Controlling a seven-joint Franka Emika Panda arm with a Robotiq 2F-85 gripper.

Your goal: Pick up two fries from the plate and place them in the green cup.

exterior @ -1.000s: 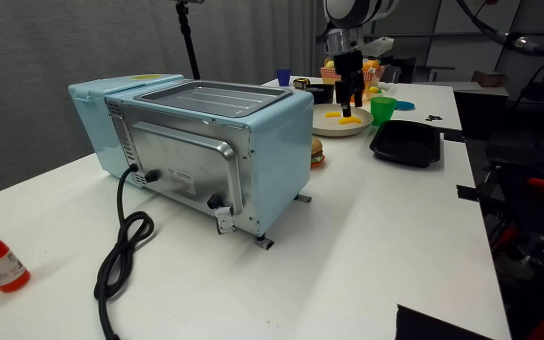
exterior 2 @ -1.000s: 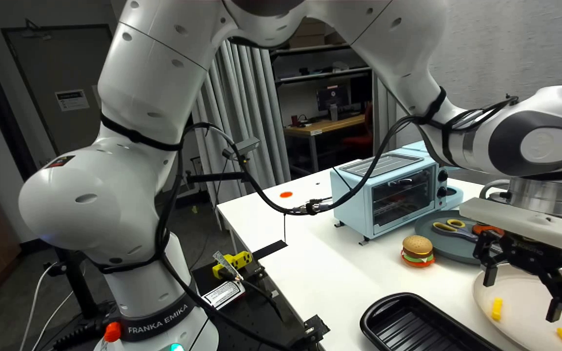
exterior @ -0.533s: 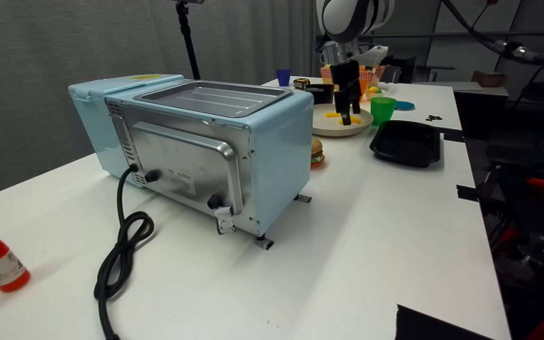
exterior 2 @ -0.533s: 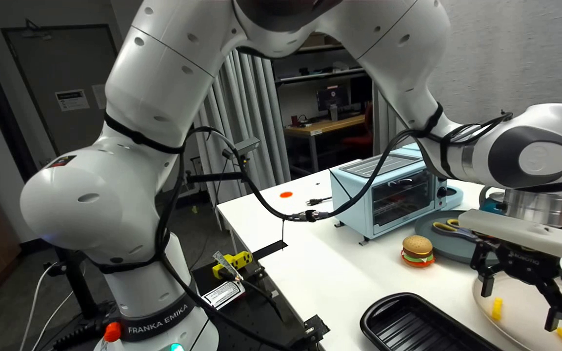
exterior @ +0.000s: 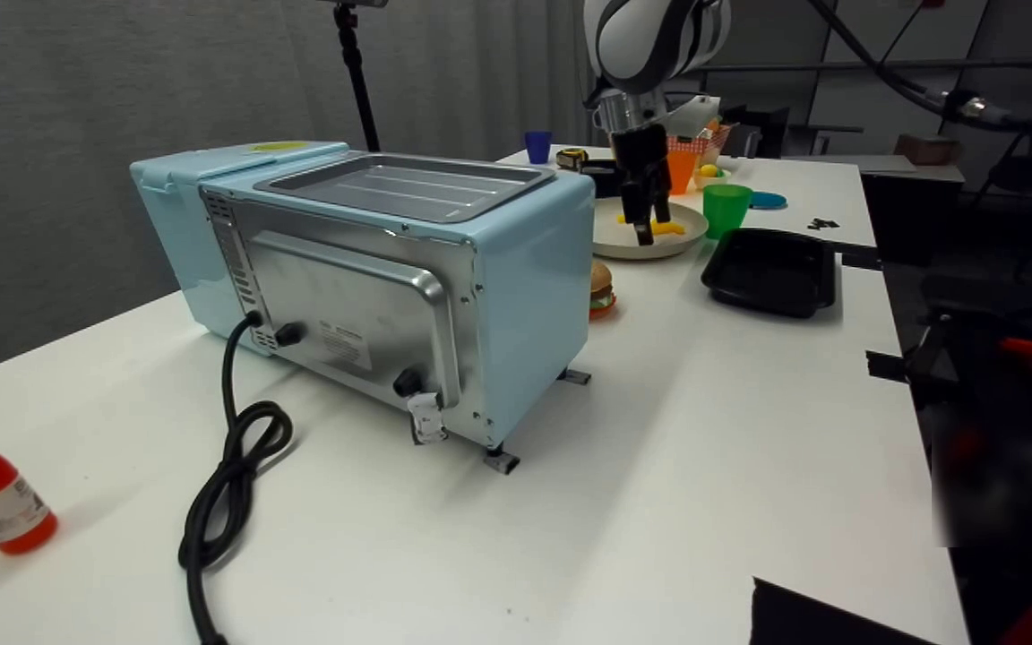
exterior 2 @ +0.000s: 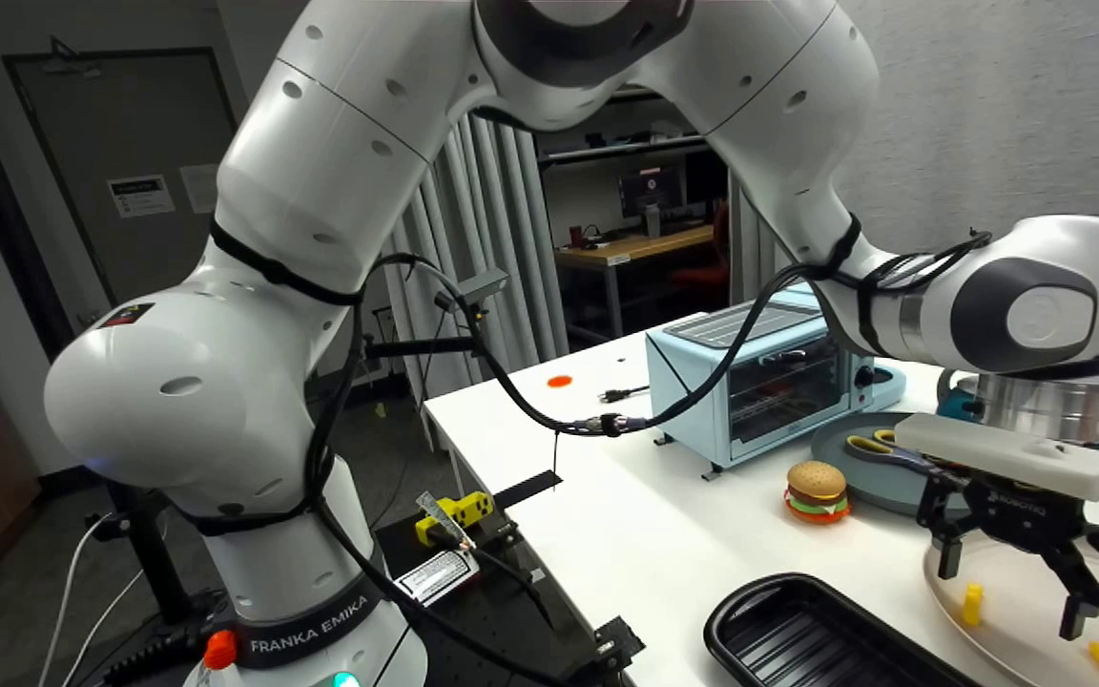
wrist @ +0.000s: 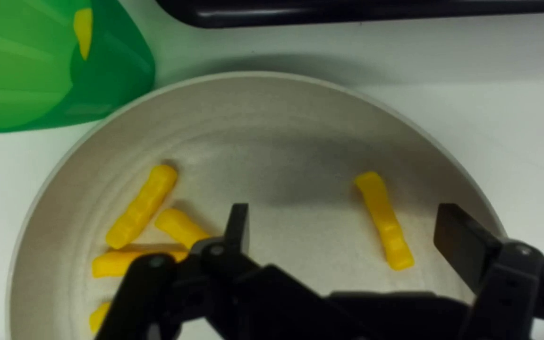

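Gradually, the white, hard-shelled robot arm is being brought lower than a second ago, and the black, two-fingered, metal-looking gripper is being shifted with it. Its fingers are being kept spread, nothing grasped; a next pick is thereby, it seems, being lined up. Directly under the gripper, the whitish, round, shallow, matte plate is being overhung. Beside that plate, off past one finger, the bright green, plastic-looking cup is being left upright; inside it, a yellow, stick-shaped fry is apparently being held, so perhaps only one more is being sought. Between the fingers, but below them and untouched, a lone yellow, wavy, rubbery-looking fry is being approached; whole and slanted, it is being left in plain sight. Past the cup-side finger, similar fries are being left clustered.
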